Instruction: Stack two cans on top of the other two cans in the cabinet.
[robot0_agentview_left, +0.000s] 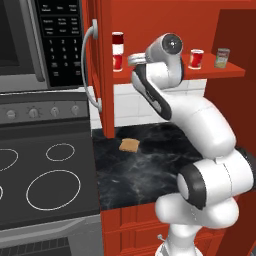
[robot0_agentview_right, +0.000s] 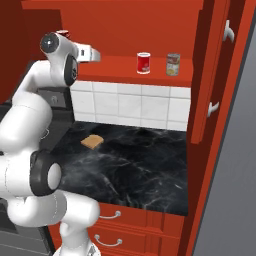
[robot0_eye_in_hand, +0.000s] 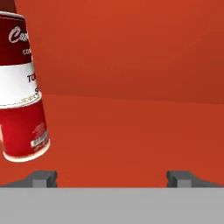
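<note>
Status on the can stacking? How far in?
Done: one stack of two red cans stands at the cabinet shelf's left end. In hand: nothing; the pincer is open and empty beside that stack. Left: put the single red can onto the olive-green can, or the reverse.

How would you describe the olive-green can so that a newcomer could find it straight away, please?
Look inside the open red cabinet above the black counter, along its shelf. The olive-green can stands alone at the end farthest from the microwave, beside a single red can. It alone has a green-and-yellowish label.
</note>
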